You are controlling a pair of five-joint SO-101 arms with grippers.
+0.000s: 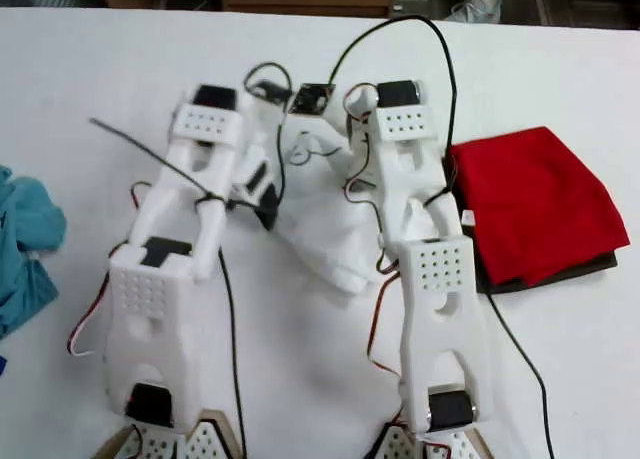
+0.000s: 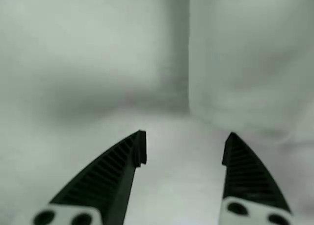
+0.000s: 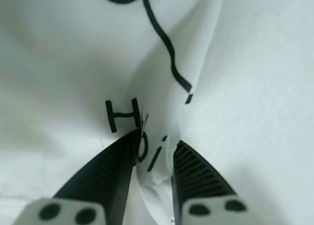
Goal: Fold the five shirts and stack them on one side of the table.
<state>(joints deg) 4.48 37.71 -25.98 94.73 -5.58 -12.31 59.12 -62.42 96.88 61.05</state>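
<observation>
the right claw is clenched on a raised ridge of the white shirt, its two dark fingers nipping the cloth just below some black print. the left claw is released, fingers spread with nothing between them, hanging over a pale surface; i cannot tell whether that is shirt or bare table beneath it.

outward from there, the white shirt lies bunched in the middle of the table, between the two arms. to the right sits a folded red shirt resting on a dark shirt, which looks like the stack under way. a teal shirt lies crumpled at the left edge, not yet folded.

the step in hand seems to be spreading or folding the white shirt. to do it well, the right claw's pinch looks thin, so a slow, low pull would suit it; the left claw should take a second edge of the cloth so the shirt can be drawn flat rather than dragged as a lump. white on white makes the edges hard to find.

the right wrist view gives the pinch itself and how little cloth is caught. the high view gives the layout: where the stack is, and which shirts are left.
</observation>
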